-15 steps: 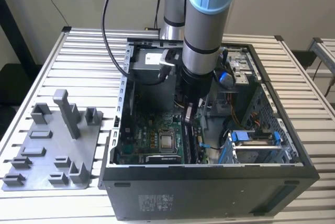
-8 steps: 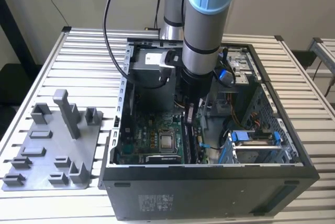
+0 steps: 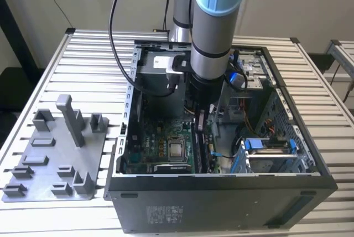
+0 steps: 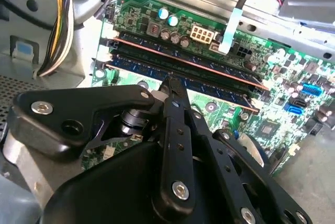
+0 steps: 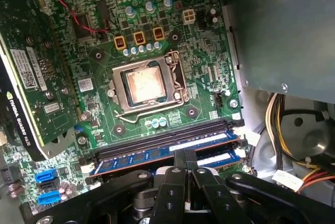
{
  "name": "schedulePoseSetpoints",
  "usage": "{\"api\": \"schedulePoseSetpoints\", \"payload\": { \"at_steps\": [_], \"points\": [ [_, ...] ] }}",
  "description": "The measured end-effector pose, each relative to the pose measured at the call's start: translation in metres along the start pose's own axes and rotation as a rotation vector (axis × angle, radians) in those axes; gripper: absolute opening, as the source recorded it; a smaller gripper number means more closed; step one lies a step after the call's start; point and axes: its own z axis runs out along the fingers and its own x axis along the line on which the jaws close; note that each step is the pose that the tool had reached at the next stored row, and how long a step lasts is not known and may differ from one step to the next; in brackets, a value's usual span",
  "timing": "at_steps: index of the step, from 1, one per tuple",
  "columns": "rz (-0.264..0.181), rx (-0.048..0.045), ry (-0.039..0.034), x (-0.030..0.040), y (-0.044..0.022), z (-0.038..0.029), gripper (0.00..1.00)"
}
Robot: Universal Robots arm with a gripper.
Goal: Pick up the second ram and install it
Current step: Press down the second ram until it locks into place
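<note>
Pincer [image 4: 171,85]: fingers brought together, tips pressing down on the top edge of the ram [image 4: 209,85], apparently to push it home; nothing clasped between them.

Ram: blue stick standing in a slot on the motherboard [image 5: 172,41], just beside another seated stick [image 4: 178,56], between that stick and the CPU socket [image 5: 144,85].

Case [image 3: 221,192]: lies open on the counter [image 3: 88,49], giving the arm access from above.

Exterior view: adds the grey tray [image 3: 55,159] beside the case.

First wrist view: adds the socket and a graphics card [image 5: 31,67].
</note>
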Motion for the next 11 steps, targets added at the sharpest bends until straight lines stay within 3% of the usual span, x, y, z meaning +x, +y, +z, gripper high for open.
{"api": "schedulePoseSetpoints", "payload": {
  "at_steps": [4, 11],
  "points": [
    [-0.050, -0.0024, -0.0021, 0.0001, 0.0005, 0.0001, 0.11],
    [-0.062, -0.0033, -0.0032, 0.0014, -0.0013, 0.0003, 0.11]
  ]
}}
